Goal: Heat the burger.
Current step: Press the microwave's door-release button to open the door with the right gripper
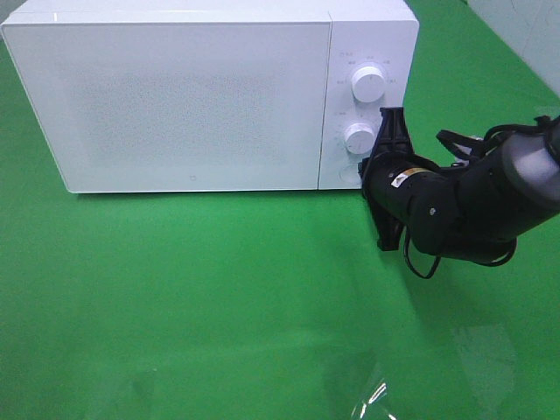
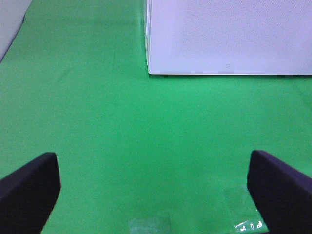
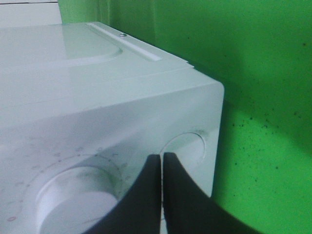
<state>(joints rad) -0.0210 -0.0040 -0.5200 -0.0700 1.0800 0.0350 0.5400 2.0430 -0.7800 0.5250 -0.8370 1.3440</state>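
The burger is out of view. The white microwave (image 1: 175, 96) stands at the back of the green table with its door closed. My right gripper (image 1: 367, 164) is shut with nothing in it, its tips right at the control panel between the lower knob (image 1: 359, 138) and the round button below it. In the right wrist view the shut fingertips (image 3: 161, 161) sit just in front of that lower knob (image 3: 73, 200) and the round button (image 3: 187, 146). My left gripper (image 2: 156, 187) is open and empty, well above bare green cloth in front of the microwave (image 2: 229, 34).
An upper knob (image 1: 367, 83) sits above the lower one on the panel. The green cloth (image 1: 219, 297) covers the table in front of the microwave. A bit of clear film (image 1: 376, 398) lies near the front edge.
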